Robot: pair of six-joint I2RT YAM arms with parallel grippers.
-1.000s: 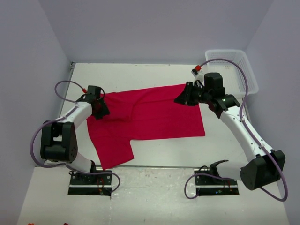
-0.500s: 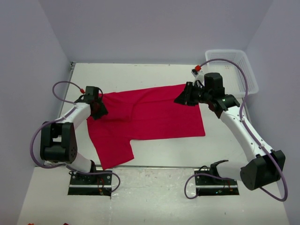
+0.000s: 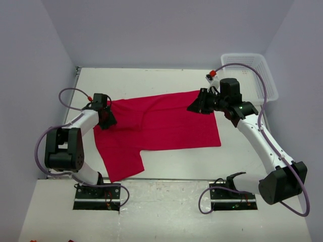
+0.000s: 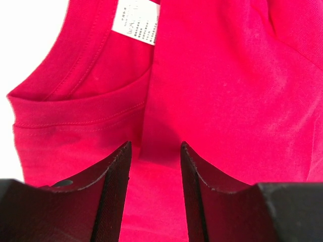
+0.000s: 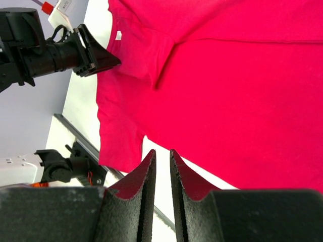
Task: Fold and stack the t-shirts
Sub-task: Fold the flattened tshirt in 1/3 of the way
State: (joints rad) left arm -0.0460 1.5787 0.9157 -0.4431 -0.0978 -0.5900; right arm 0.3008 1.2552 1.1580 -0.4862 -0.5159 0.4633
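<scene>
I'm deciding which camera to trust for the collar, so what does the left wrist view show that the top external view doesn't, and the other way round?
Only the left wrist view shows the white neck label and the collar stitching close up. Only the top external view shows the whole outline of the red t-shirt, the right claw at its far right corner, and the white basket at the far right of the table. Both show the red cloth and the left claw at the shirt's left end, its jaws apart.
</scene>
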